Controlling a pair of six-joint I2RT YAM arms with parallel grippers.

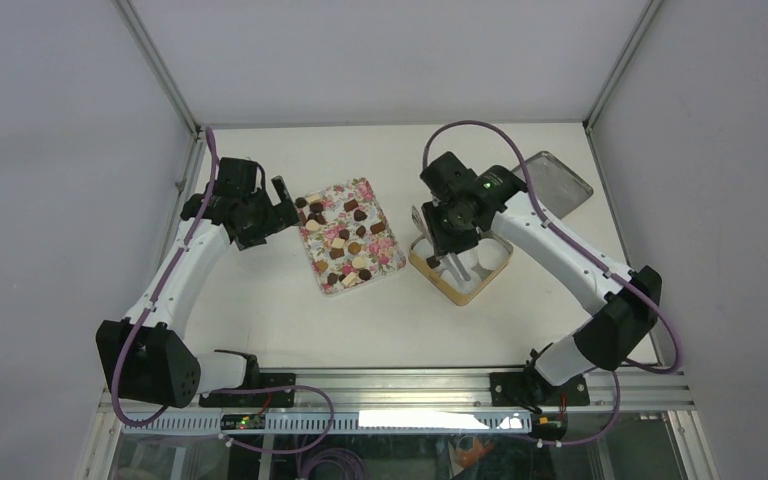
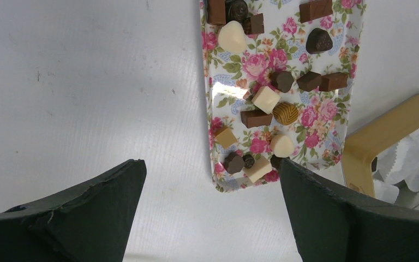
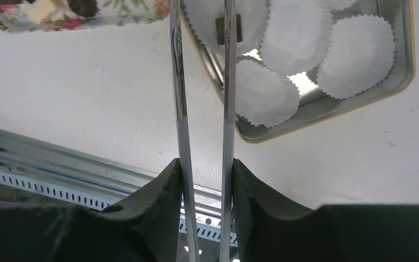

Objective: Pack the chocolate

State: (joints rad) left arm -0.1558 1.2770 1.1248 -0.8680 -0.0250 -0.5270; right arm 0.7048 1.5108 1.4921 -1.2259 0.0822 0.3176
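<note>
Probably the chocolate (image 3: 220,30) is light and easily marked; my right pincer (image 3: 204,164) squeezes the tongs (image 3: 177,82) on its flat sides, left pincer (image 2: 211,169) spread.

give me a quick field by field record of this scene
left gripper: open, empty, above the table by the tray's end
right gripper: shut on tongs
tong tips: over the box, at one cup
brown piece: at the tong tips; gripped or lying in the cup, cannot tell
tray: floral, many chocolates loose on it
cups: white paper, in the box; the others in view are empty
</note>
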